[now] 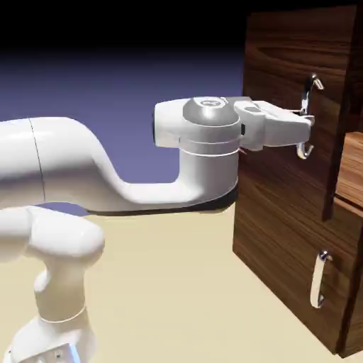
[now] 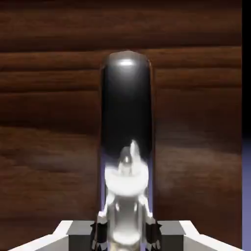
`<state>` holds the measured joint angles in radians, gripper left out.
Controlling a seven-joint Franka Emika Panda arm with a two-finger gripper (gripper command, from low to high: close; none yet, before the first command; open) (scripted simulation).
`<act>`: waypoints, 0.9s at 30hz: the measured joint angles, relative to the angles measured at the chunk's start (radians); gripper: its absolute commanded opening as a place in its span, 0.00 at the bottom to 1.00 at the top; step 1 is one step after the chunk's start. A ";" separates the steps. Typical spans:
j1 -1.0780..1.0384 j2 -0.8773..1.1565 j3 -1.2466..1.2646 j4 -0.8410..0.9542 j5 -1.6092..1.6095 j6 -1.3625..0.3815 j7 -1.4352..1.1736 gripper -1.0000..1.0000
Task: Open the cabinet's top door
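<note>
The top door (image 1: pixel 278 106), dark walnut-grained wood, stands upright just ahead of the jaws (image 2: pixel 126 230). Its curved, shiny chrome handle (image 2: pixel 126 108) runs between them, and they are closed on it, one fingertip either side.

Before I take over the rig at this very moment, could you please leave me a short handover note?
Gripper: the arm's two-finger gripper is closed on the long curved chrome handle, one fingertip on each side of it.
Job's things: that handle is on the larger, upper dark wood-grain door of the big walnut-brown cabinet. The shorter curved silver handle below is not being gripped.
Done: reached and gripped the upper handle.
Left: pull the door open. It is not wide open; I can't tell whether it is slightly ajar.
</note>
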<state>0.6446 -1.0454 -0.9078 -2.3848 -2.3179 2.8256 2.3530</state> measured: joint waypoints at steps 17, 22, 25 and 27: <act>-0.476 -0.304 0.598 -0.447 0.537 -0.364 -0.115 0.00; -0.502 -0.398 0.779 -0.506 0.735 -0.491 -0.164 0.00; -0.501 -0.437 0.888 -0.524 0.846 -0.571 -0.184 0.00; -0.497 -0.455 0.960 -0.528 0.917 -0.625 -0.193 0.00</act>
<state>0.1476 -1.5004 0.0523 -2.9127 -1.4010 2.2010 2.1596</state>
